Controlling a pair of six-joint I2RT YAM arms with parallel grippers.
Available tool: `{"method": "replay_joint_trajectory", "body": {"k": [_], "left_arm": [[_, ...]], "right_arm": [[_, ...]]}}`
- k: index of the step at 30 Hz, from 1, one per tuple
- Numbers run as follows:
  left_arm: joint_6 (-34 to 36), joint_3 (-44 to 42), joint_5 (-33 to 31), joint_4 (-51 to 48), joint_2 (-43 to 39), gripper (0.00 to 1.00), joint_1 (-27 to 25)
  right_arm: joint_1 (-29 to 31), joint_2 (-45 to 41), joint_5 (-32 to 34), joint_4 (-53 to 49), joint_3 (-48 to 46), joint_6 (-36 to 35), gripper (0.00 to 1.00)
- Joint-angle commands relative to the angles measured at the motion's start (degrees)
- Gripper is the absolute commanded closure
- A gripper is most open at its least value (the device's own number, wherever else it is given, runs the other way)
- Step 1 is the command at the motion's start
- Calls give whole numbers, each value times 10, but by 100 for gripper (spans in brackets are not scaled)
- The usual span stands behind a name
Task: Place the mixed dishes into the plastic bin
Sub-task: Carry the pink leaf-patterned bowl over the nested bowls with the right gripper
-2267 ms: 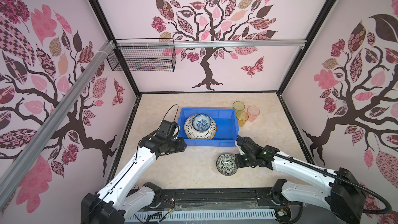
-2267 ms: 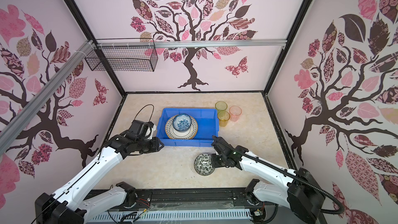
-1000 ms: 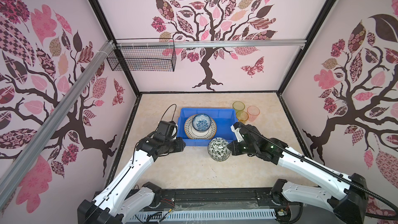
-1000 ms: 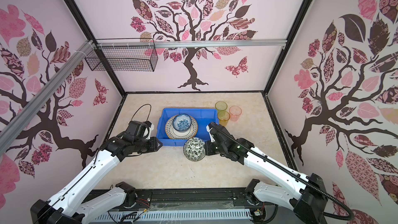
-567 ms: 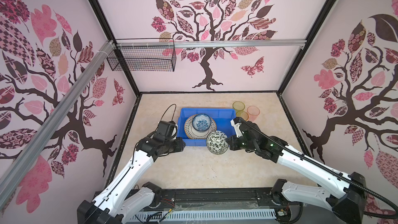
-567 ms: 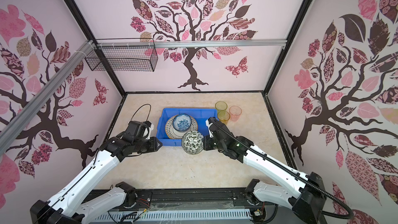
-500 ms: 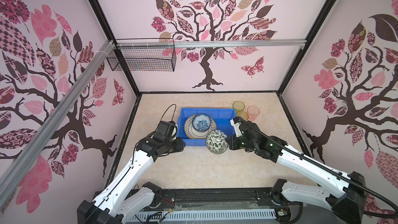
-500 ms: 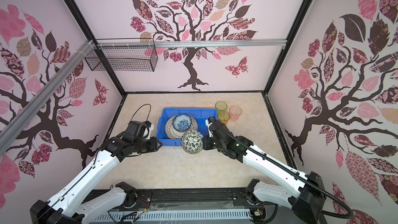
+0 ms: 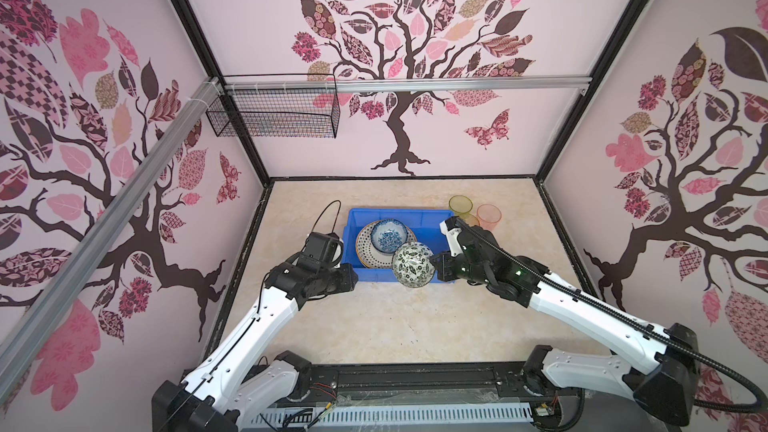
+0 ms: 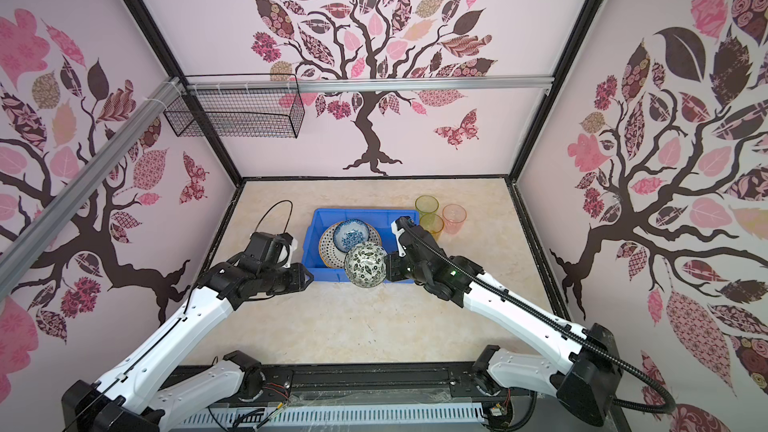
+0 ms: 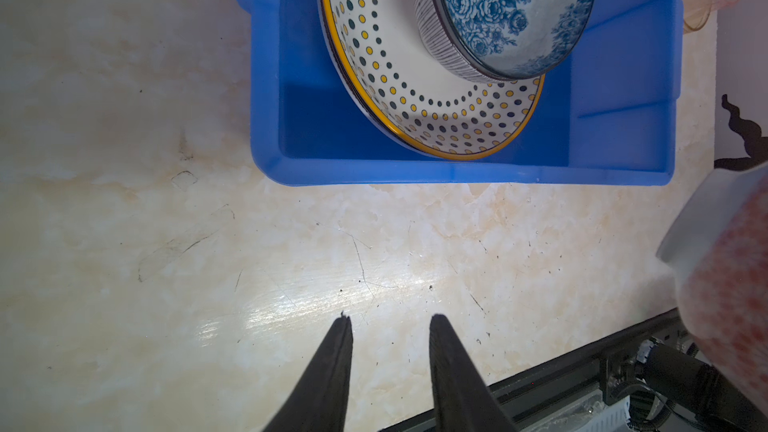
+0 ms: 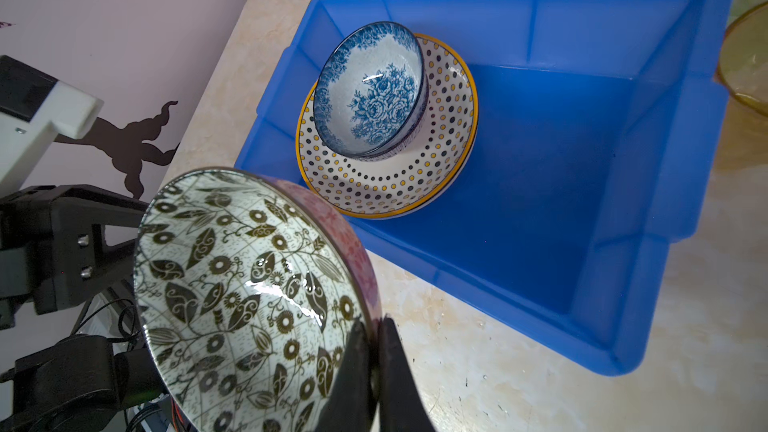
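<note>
Part of the leafy bowl (image 12: 249, 305) beyond the right wrist view's edge; yellow cup (image 9: 473, 219) half behind right arm (image 9: 490, 263).

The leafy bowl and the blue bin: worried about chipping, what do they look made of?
The leafy bowl: likely glazed ceramic, sharp glossy highlights across its pattern. The blue bin: probably moulded plastic, uniform colour, soft sheen, rounded lip.

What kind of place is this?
Probably a small robot practice booth, not a kitchen. A robot's left arm and right arm share a tabletop, tree stickers cover the panel walls, and a blue bin holds dishes.
</note>
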Motion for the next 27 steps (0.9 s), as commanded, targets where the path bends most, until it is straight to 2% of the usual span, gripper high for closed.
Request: {"method": "replay_joint_trajectory", "body": {"k": [1,27], "left_arm": [[-3,-6,-1,18,3,65,-1],[10,-2,-11,6,0,65,-1]], "right_arm": [[3,10,5,29,45,-14,100],[3,83,9,53,123,-57,100]]}}
